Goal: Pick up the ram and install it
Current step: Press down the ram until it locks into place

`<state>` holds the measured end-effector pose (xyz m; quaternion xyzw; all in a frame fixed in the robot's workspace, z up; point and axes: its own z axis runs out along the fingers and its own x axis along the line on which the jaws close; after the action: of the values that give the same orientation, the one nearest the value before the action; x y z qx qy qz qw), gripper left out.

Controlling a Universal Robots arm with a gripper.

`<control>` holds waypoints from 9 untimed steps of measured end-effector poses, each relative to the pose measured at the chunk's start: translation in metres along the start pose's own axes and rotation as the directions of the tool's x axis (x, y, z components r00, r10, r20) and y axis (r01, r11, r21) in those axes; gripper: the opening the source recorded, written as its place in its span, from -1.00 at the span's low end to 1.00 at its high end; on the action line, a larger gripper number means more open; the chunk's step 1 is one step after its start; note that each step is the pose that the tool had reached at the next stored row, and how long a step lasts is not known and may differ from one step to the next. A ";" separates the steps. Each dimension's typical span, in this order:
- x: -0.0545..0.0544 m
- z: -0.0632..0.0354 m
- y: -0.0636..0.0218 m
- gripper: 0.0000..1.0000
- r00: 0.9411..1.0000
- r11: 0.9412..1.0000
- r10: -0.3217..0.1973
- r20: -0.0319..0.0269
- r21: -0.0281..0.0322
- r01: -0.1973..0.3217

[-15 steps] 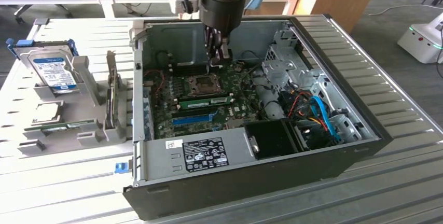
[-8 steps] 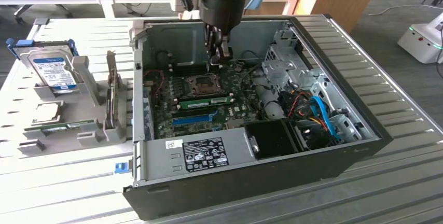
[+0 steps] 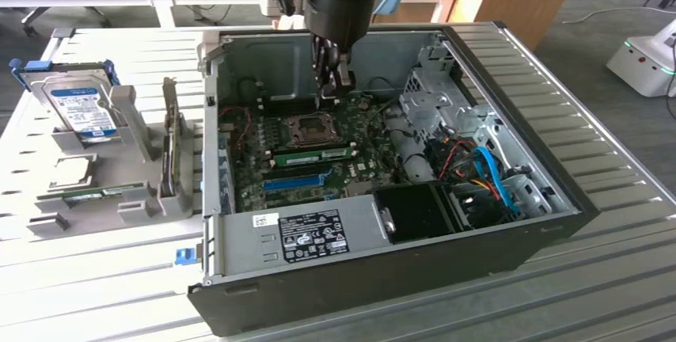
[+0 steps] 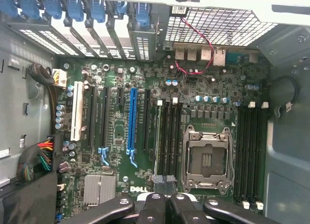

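So the gripper (image 3: 338,81) was up above the open PC case (image 3: 549,223), fingers pinched fully together with nothing in them, hovering well above the motherboard (image 3: 317,160) by the bare CPU socket (image 3: 313,127). One ram stick (image 3: 320,154) sat in a slot just on the near side of that socket, with the long blue slot (image 3: 296,181) a bit nearer still. Inside the case on the exterior view's right were the blue cables (image 3: 496,176) and a black fan shroud (image 3: 420,211). Outside the case, on the exterior view's left, the grey holder tray (image 3: 132,211) had the hard drive (image 3: 82,108) standing at its far end, and the other ram stick (image 3: 103,193) lying in a groove near the front.
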<state>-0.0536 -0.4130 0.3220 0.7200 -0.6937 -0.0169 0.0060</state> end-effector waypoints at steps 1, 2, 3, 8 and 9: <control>0.000 0.0000 0.0000 -0.79 1.000 1.000 0.000 0.000 0.000 0.000; 0.000 0.0000 0.0000 -0.79 1.000 1.000 0.000 0.000 0.000 0.000; 0.000 0.0000 0.0000 -0.79 1.000 1.000 0.000 0.000 0.000 0.000; 0.000 0.0000 0.0000 -0.79 1.000 1.000 0.008 0.000 0.000 -0.008; 0.000 0.0001 0.0000 -0.79 1.000 1.000 0.019 0.001 0.000 -0.019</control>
<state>-0.0536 -0.4130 0.3219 0.7134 -0.7005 -0.0169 0.0059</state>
